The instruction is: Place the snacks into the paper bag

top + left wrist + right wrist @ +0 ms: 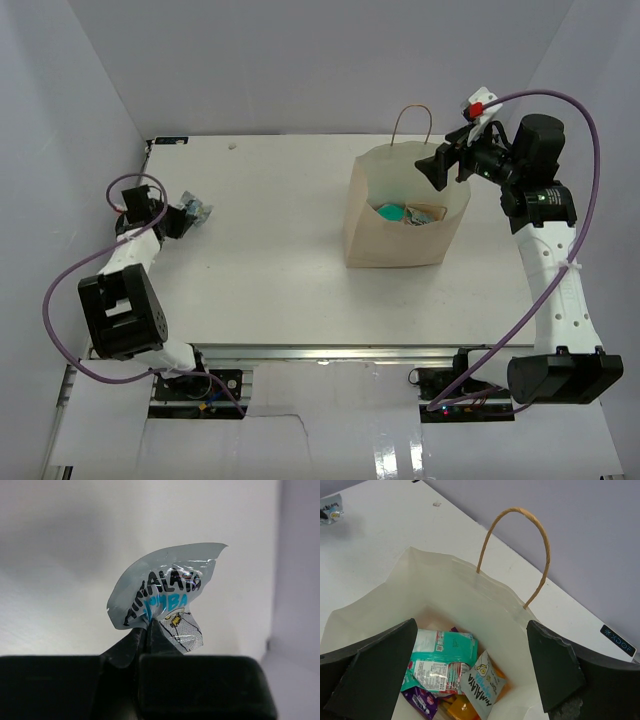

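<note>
Left fingers: your left fingers (149, 632) are closed tight, pinching the lower edge of a silvery packet (165, 592) with black and blue lettering.
Held packet: it stands up crumpled from the fingertips. In the overhead view you can see it at the far left of the bench (270, 230), well apart from the paper bag (390, 240).
Contact with the bench: the held packet is lifted off it.
Right fingers: your right fingers (438, 166) are spread wide and hold nothing. They sit at the bag's upper right rim, and the wrist view looks straight down into the open mouth.
Paper bag: it stands upright on the right half of the bench with its mouth open. One loop handle (520, 512) rises from the far wall.
Snacks in the bag: a teal packet (447, 647) lies on top. A second silvery packet (482, 682) leans just beside it. A purple packet (420, 697) and an orange packet (457, 710) show partly underneath.
Snacks outside the bag: the one in your left fingers is the only one you can see.
</note>
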`<state>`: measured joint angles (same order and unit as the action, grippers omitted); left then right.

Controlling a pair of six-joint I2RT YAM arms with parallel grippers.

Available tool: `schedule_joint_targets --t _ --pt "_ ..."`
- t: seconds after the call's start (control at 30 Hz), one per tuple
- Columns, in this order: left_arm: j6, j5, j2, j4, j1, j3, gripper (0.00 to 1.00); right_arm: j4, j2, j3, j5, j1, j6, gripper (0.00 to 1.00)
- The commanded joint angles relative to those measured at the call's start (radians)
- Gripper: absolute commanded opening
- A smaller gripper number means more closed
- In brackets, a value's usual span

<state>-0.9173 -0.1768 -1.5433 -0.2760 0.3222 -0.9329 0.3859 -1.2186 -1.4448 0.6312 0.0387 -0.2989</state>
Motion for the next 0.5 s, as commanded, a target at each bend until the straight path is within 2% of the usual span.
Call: schedule_joint_targets --t 0.0,0.07,0.2,0.23,0.27,0.37,0.4,0.47 --pt "-0.060 -0.264 0.089 0.274 -0.092 -0.020 0.06 -0.036 -0.012 -0.054 0.021 -0.005 0.021 0.96" --pt "-0.083 -0.334 0.084 0.421 -0.179 -0.070 0.04 -0.035 -0.019 -0.060 0.019 -0.006 0.021 0.96" --pt "-0.022 -0.499 -0.020 0.451 -0.391 -0.301 0.04 -0.035 -0.024 -0.058 -0.004 -0.008 0.024 0.96" --pt "-0.006 -0.519 -0.040 0.451 -0.478 -0.351 0.03 -0.036 -0.024 -0.055 -0.010 -0.010 0.026 0.96" --pt "0.012 -0.536 -0.061 0.449 -0.521 -0.445 0.02 -0.036 -0.022 -0.049 -0.011 -0.013 0.027 0.96" --pt "0.078 -0.553 -0.127 0.446 -0.664 -0.556 0.01 -0.038 -0.022 -0.031 -0.008 -0.028 0.049 0.96" --pt "0.106 -0.553 -0.153 0.436 -0.716 -0.617 0.01 -0.036 -0.024 -0.026 -0.005 -0.072 0.067 0.96" --pt "0.150 -0.532 -0.181 0.393 -0.761 -0.679 0.01 -0.035 -0.022 -0.022 0.007 -0.091 0.076 0.96"
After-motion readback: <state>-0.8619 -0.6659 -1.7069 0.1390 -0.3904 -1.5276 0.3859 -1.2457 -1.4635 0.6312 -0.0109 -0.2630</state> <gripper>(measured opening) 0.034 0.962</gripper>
